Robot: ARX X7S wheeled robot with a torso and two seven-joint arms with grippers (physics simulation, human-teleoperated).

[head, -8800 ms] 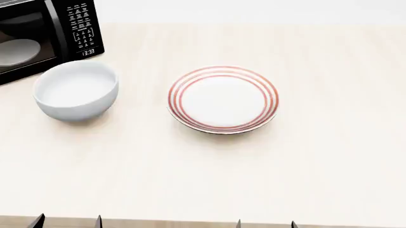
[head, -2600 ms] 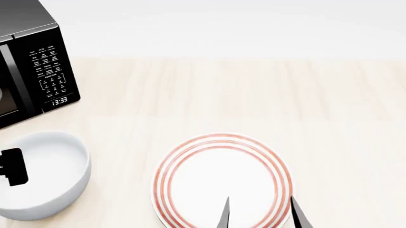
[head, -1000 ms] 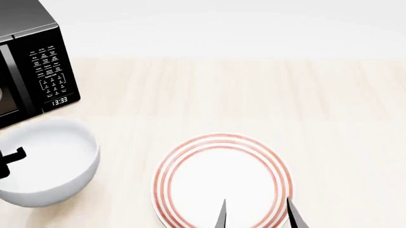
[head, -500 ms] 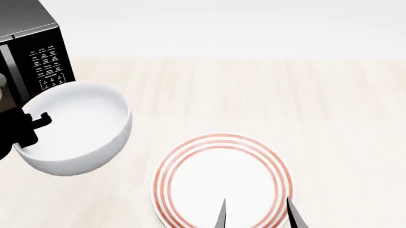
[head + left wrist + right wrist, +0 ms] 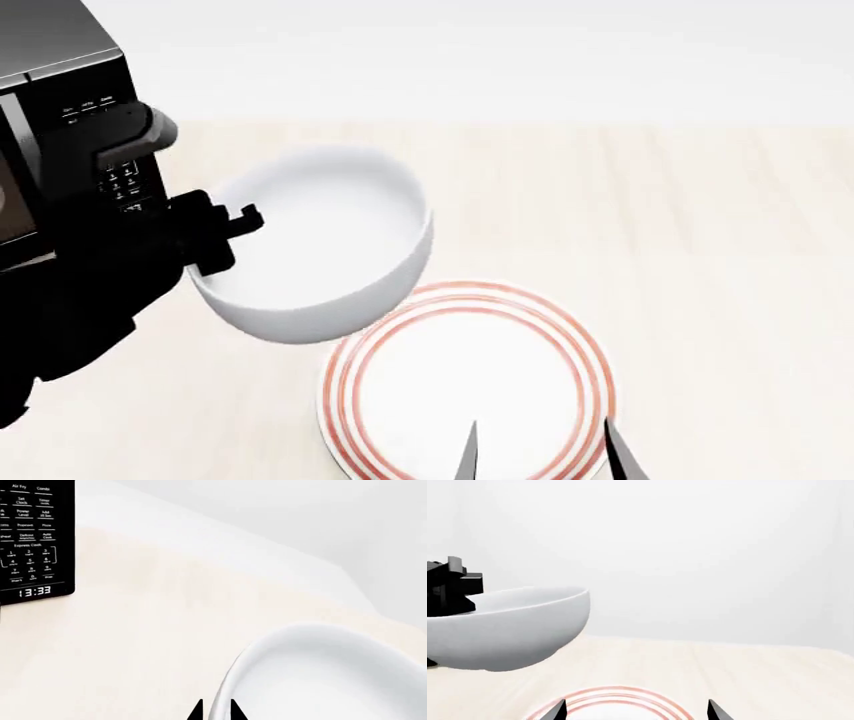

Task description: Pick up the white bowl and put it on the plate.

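**Bowl lifted and halfway to the plate**

Pale wood-grain surface (image 5: 694,220) runs back to a plain white wall, with a black microwave oven (image 5: 60,150) standing at about ten o'clock from the middle of the head view.

Picking up is done. The left claw (image 5: 220,232) is clamped on the near-left rim of the deep, glossy white bowl (image 5: 320,245), one finger inside the wall and one outside, as the left wrist view shows with the rim passing between the two black tips. From the right wrist view the bowl (image 5: 507,630) hangs clear of the surface, roughly level or a touch tilted, with open air under its base.

What is left is the carry and the set-down. The shallow white plate with red-orange rings (image 5: 467,375) lies flat at about five o'clock from the bowl. In the head view the bowl's lower edge overlaps the plate's upper-left rim, but the bowl is raised, so it is judged not yet centred over the plate.

The right claw (image 5: 541,450) holds nothing; its two tips stand apart over the near side of the plate. It may need to pull back before the bowl comes down.
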